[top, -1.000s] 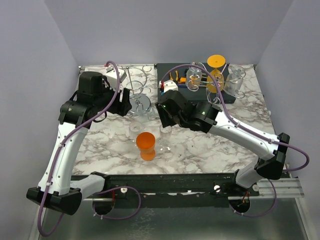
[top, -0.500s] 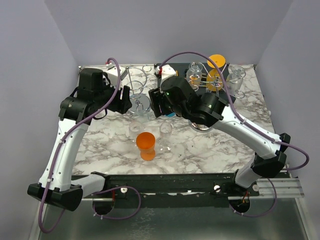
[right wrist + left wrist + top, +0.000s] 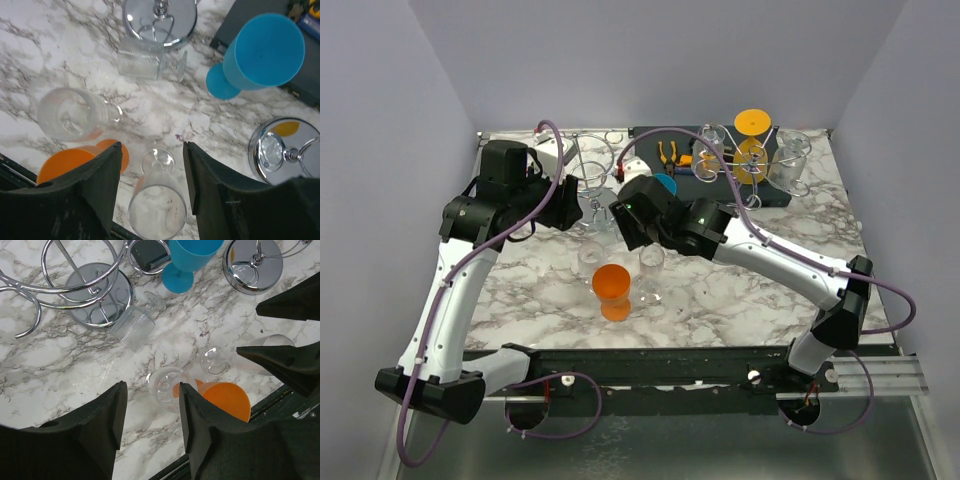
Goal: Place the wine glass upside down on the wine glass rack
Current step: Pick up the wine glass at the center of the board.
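A tall clear wine glass (image 3: pixel 157 207) stands upright on the marble, right below and between my right gripper's (image 3: pixel 151 172) open fingers; it also shows in the top view (image 3: pixel 651 266). A second clear glass (image 3: pixel 165 385) stands beside an orange glass (image 3: pixel 227 400). My left gripper (image 3: pixel 150 407) is open and empty, hovering above that second glass. The empty chrome rack (image 3: pixel 590 165) stands at the back left, its round base (image 3: pixel 100 295) below the left gripper. My right gripper (image 3: pixel 630 230) and left gripper (image 3: pixel 580 212) hang close together over the glasses.
A small ribbed glass (image 3: pixel 135 327) lies on its side by the rack base. A blue goblet (image 3: pixel 260 55) stands behind. A second rack (image 3: pixel 750 155) at the back right holds several hanging glasses. A dark tray (image 3: pixel 655 150) with tools lies at the back.
My right arm has moved slightly left, its gripper staying above the glasses. The left arm has barely moved. The glasses have not moved.
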{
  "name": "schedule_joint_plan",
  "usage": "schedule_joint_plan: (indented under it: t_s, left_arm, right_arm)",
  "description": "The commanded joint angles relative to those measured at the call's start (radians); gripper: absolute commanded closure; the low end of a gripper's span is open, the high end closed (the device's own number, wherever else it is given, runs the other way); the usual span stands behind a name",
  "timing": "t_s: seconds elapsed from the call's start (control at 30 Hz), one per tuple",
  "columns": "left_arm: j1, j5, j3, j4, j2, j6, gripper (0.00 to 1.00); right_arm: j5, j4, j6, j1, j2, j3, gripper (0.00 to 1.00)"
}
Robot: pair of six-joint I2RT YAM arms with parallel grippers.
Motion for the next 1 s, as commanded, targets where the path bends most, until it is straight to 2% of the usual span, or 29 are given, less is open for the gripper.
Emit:
schedule_joint_plan:
  t_s: [0.0,0.27,0.6,0.97]
  left_arm:
    - [0.005,0.039,-0.013,-0.003,-0.038,0.03,0.5]
    - [0.005,0.053,-0.025,-0.003,-0.044,0.041,0.5]
    - [0.005,0.062,-0.022,-0.003,-0.05,0.034,0.49]
    - [0.005,0.078,-0.022,-0.003,-0.052,0.033,0.49]
  right_arm:
    - [-0.017,0.007,0.054,-0.006,-0.05,-0.109,0.43]
    - [-0.068,-0.051,0.123,-0.006,-0.167,-0.211,0.43]
    - [-0.084,-0.065,0.135,-0.005,-0.179,-0.247,0.43]
    - [-0.106,-0.07,0.147,-0.005,-0.213,-0.319,0.51]
